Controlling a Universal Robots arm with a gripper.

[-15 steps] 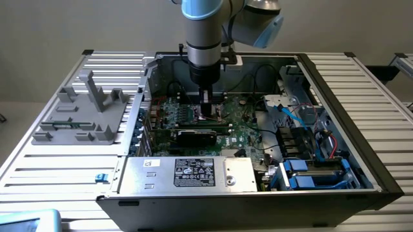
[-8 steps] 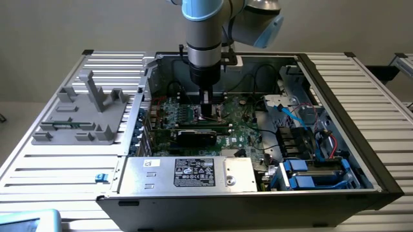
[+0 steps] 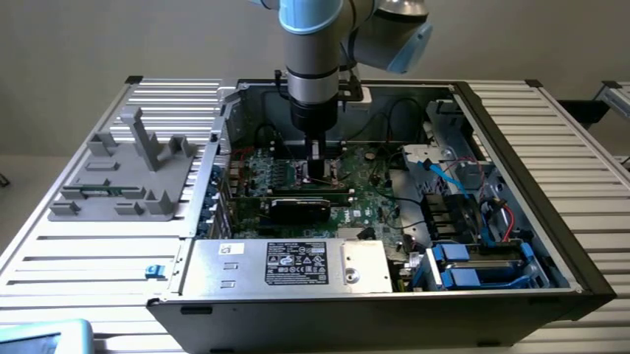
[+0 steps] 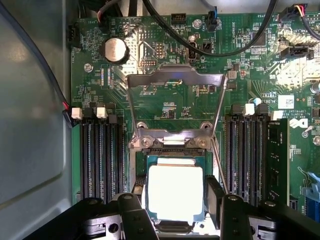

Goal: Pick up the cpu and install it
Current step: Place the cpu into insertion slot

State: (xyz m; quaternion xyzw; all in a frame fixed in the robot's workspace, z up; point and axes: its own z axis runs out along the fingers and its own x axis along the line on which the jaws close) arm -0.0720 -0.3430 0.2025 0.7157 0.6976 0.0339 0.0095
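Squarely over socket, cpu lies flat, metal top upward, sides gripped by tool.

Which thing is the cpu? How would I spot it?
Look inside the open computer case at the green board. Between the two sets of long black slots, under the robot's hand, sits the cpu. It is the only flat, shiny, pale square there, unlike the open grey metal frame beside it.

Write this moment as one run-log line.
held: cpu | jaws: closed on its sides | place: at open socket | load frame: raised
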